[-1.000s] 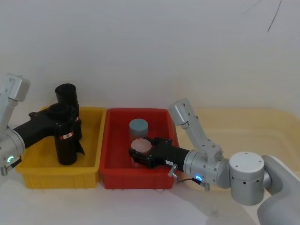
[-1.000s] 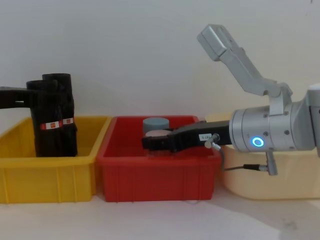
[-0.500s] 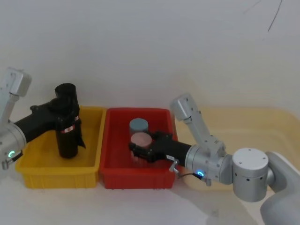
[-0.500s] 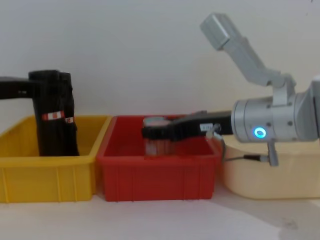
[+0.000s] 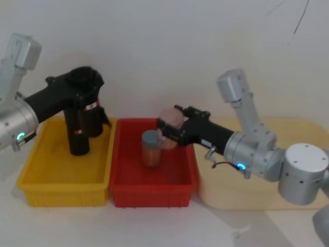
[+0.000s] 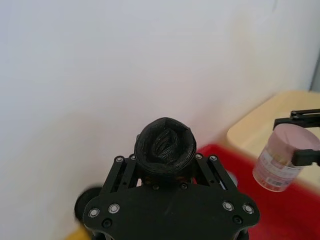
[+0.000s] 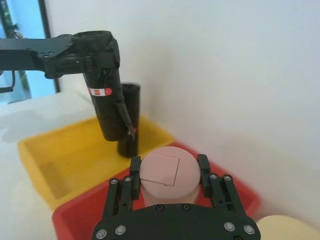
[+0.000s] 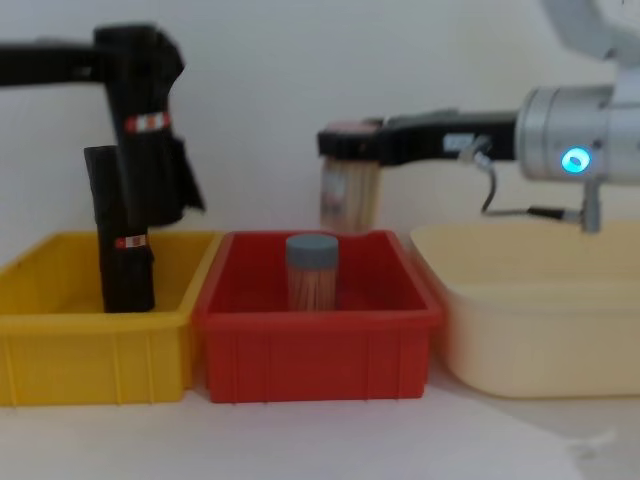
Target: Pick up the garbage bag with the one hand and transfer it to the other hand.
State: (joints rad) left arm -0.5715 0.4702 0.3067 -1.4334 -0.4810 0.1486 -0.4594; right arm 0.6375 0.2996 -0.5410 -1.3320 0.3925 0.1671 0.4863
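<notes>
The left gripper [image 5: 81, 86] is clenched on the bag [image 8: 155, 170] near its top, so the long lower body hangs free, tilted a little. I judge that this leaves the other hand room to take hold. The bag is in the air, above the yellow bin [image 8: 90, 350]. In the chest view a spare roll [image 8: 122, 270] stands in that bin at the bag's 7 o'clock.

The right gripper [image 8: 352, 140] sits at the bag's 3 o'clock, well apart from it. It is grasping a pink-lidded jar [image 8: 350, 195] just under the lid (so it is not free to receive anything yet). The jar hangs over the red bin [image 8: 315, 350], at about 1 o'clock of the blue-lidded jar [image 8: 312, 270] standing inside. By my reading, the jar must be let go before a handover can happen.

A second ago the bag stood low in the yellow bin and the jar sat down inside the red one. Both have since risen clear of the bin walls, and the two arms are higher.
</notes>
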